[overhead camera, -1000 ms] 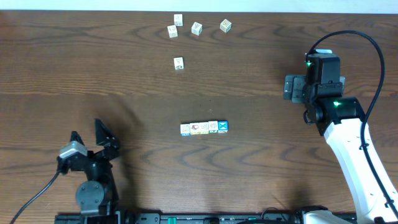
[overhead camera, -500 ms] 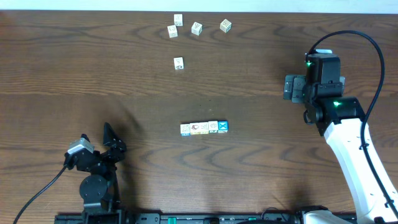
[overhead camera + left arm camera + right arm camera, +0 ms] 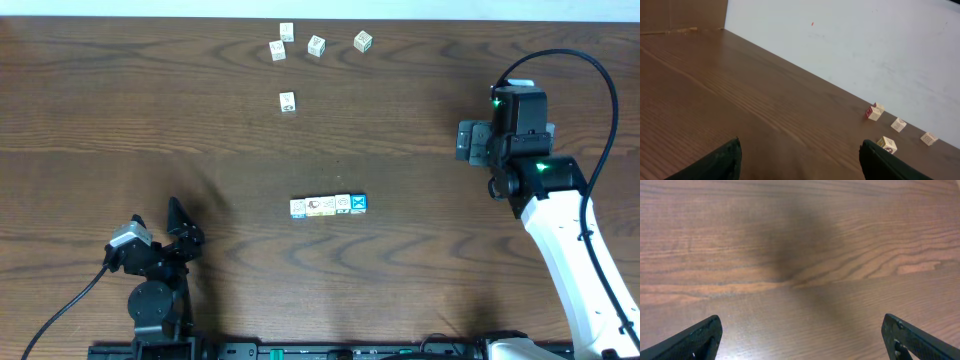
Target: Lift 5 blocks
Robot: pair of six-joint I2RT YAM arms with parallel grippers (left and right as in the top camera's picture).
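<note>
Overhead: five blocks (image 3: 328,205) sit in a tight left-to-right row at frame centre, faces touching. The bright blue X cube (image 3: 359,203) is at the right end and the light-blue-edged cube (image 3: 298,208) at the left. Five spare cubes (image 3: 316,45) lie scattered at top centre, well apart from the row. Left gripper (image 3: 155,220) is at lower left and right gripper (image 3: 478,142) at right edge. Both are far from the row.

Left wrist: the left gripper's jaws are spread wide with nothing between them. Only the spare cubes (image 3: 887,144) show, at lower right. The row isn't in frame.

Right wrist: the right gripper's (image 3: 802,342) jaws are fully apart and empty. Only bare table (image 3: 800,240) sits below them.

Handling, my read: the cubes are tiny, light and rigid, and their printed faces are probably slick. Best hold is squeezing the two end faces along the row's axis. An off-centre push would likely buckle the middle cubes out.
</note>
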